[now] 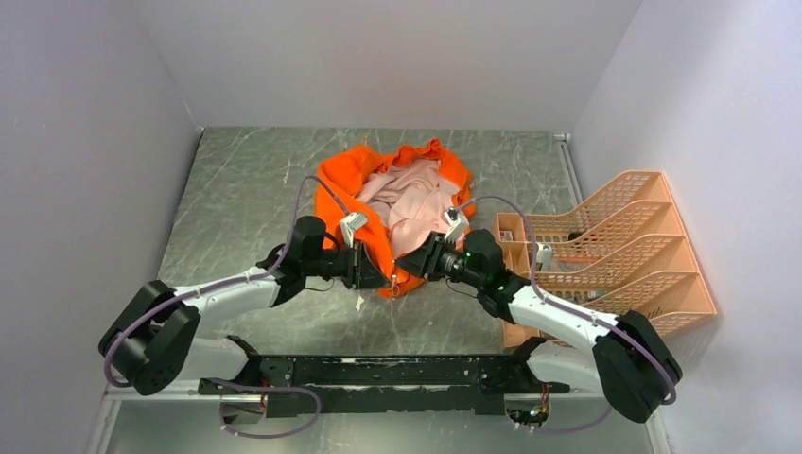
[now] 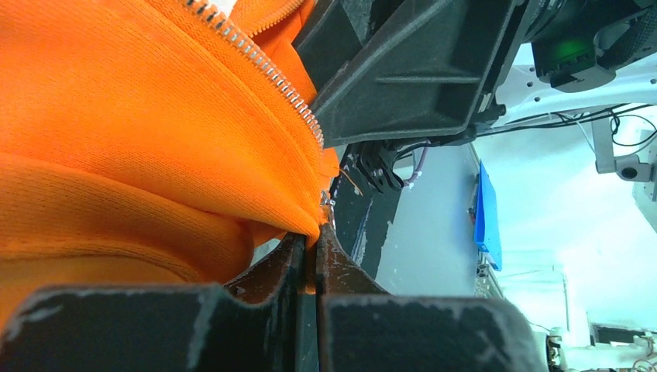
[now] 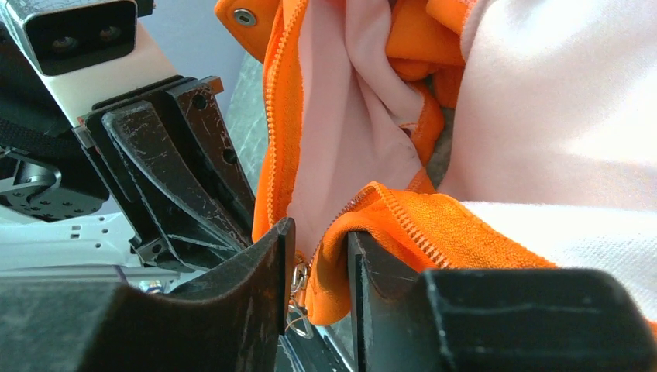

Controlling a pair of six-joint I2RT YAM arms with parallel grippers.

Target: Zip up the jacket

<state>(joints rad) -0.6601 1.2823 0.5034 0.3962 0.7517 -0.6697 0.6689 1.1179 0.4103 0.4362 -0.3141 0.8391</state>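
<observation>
The orange jacket (image 1: pixel 407 203) lies open in the middle of the table, pink lining up. Both grippers meet at its near hem. My left gripper (image 1: pixel 376 269) is shut on the hem's orange edge (image 2: pixel 232 178), just below the end of the light zipper teeth (image 2: pixel 267 74); its fingertips (image 2: pixel 298 252) pinch the fabric. My right gripper (image 1: pixel 418 263) holds a fold of the other front edge (image 3: pixel 434 225) between its jaws. The metal zipper slider and pull (image 3: pixel 298 298) hang against its left finger (image 3: pixel 267 263). Each gripper shows in the other's wrist view.
A peach basket rack (image 1: pixel 605 255) stands at the right, close behind my right arm. White walls close in the table (image 1: pixel 246 189) on the left, back and right. Purple cables loop over both arms.
</observation>
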